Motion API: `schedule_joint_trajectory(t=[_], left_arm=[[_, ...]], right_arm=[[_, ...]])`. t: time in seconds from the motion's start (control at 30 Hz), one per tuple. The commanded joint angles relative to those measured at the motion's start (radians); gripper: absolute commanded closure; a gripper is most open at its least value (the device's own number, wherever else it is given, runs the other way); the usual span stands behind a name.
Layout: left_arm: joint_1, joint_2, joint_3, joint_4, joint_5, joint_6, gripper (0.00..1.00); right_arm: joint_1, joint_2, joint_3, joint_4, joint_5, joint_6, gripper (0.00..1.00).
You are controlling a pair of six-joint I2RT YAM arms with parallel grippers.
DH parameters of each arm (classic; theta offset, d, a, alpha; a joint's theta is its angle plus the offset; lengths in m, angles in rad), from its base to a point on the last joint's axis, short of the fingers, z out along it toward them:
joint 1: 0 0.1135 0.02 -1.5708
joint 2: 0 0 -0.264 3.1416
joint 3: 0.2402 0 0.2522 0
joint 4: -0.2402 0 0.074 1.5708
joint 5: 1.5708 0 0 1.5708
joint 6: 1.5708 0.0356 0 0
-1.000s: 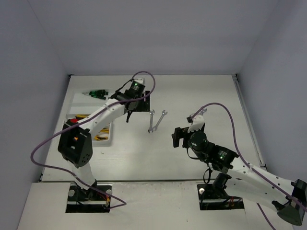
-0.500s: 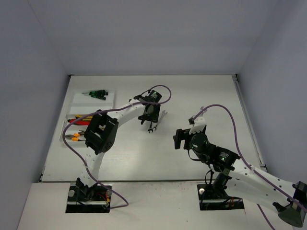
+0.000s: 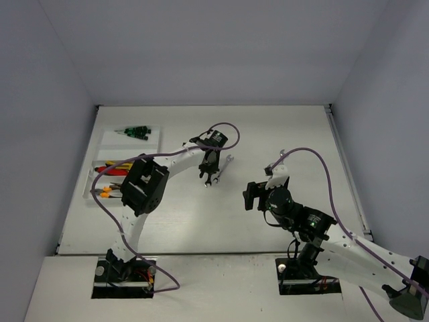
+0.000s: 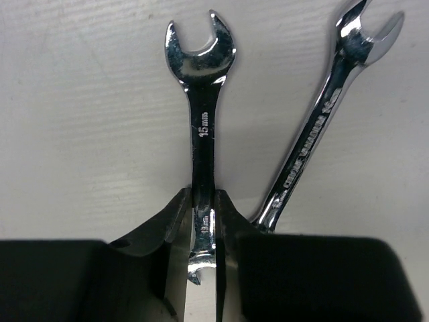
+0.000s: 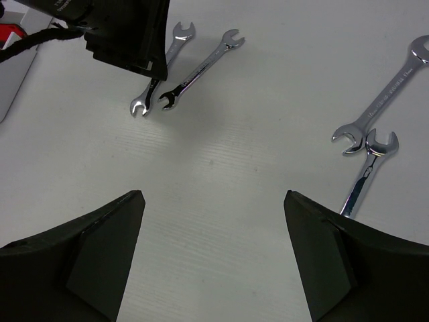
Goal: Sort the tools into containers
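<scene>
My left gripper (image 4: 202, 209) is shut on the shaft of a silver open-end wrench (image 4: 201, 121), low at the table, with one open head pointing away from the fingers. A second silver wrench (image 4: 322, 127) lies just to its right, slanted. From above, my left gripper (image 3: 209, 166) sits mid-table over this pair of wrenches (image 3: 225, 164). My right gripper (image 5: 213, 196) hangs open above bare table, nothing between its fingers. The white tray (image 3: 124, 146) at the far left holds green-black screwdrivers (image 3: 137, 131), red and yellow cutters (image 3: 110, 166) and orange pliers (image 3: 106, 193).
Two more silver wrenches (image 5: 385, 97) (image 5: 365, 178) lie crossed at the tips on the table to the right of my right gripper. Grey walls close in the table on three sides. Purple cables loop off both arms.
My left arm came down to the pair of wrenches and its jaws closed on the left one. My right arm barely moved.
</scene>
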State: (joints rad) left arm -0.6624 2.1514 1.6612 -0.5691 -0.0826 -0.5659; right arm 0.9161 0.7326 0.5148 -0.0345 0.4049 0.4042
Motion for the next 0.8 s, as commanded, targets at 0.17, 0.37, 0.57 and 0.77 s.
schedule_joint_trajectory(t=[0.17,0.37,0.57,0.77], left_arm=[[-0.011,-0.221,-0.352,-0.063,0.068,-0.079,0.93],[-0.013,-0.379,-0.517,-0.084,0.125,-0.059,0.78],[-0.011,-0.332,-0.419,-0.174,0.092,-0.034,0.73],[-0.001,-0.26,-0.355,-0.196,0.092,-0.029,0.72]], right_arm=[[-0.006,-0.009,0.013,0.039,0.028,0.018,0.17],[-0.005,-0.02,0.006,0.039,0.03,0.022,0.17],[-0.005,-0.025,0.01,0.039,0.017,0.029,0.17],[-0.005,-0.071,0.0,0.039,0.002,0.037,0.18]])
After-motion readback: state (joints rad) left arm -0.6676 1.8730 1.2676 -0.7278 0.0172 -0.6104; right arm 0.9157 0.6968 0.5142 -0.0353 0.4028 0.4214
